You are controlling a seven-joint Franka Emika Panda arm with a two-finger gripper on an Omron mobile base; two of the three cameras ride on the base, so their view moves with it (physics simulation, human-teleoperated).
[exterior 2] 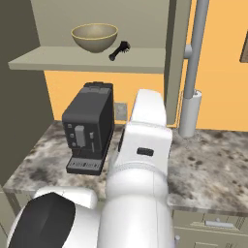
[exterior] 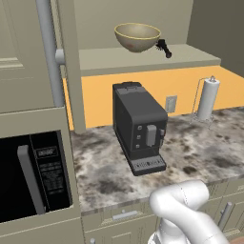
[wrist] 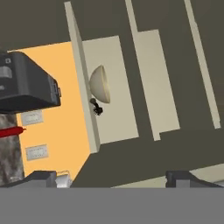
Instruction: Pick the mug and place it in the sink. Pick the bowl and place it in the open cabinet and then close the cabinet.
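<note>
The tan bowl [exterior: 137, 37] [exterior 2: 94, 37] stands upright on the lower shelf [exterior: 143, 61] [exterior 2: 72, 59] of the open cabinet, above the counter. In the rolled hand view the bowl [wrist: 101, 84] appears side-on against that shelf [wrist: 85, 87], well ahead of my gripper [wrist: 116, 179]. The gripper's fingertips [wrist: 43, 178] stand wide apart, open, with nothing between them. The cabinet door [exterior: 24, 52] hangs open at the left with its long silver handle [exterior: 50, 52] [exterior 2: 196, 58]. A red sliver [wrist: 9, 132] pokes in at the hand view's left edge; I cannot tell whether it is the mug. The sink is out of view.
A small black object [exterior: 164, 47] [exterior 2: 118, 51] lies on the shelf beside the bowl. A dark coffee machine [exterior: 138, 126] [exterior 2: 89, 126] stands on the marbled counter [exterior: 205, 152] below the shelf. A paper towel roll [exterior: 208, 97] [exterior 2: 190, 114] stands to its right, a black microwave [exterior: 33, 176] at lower left.
</note>
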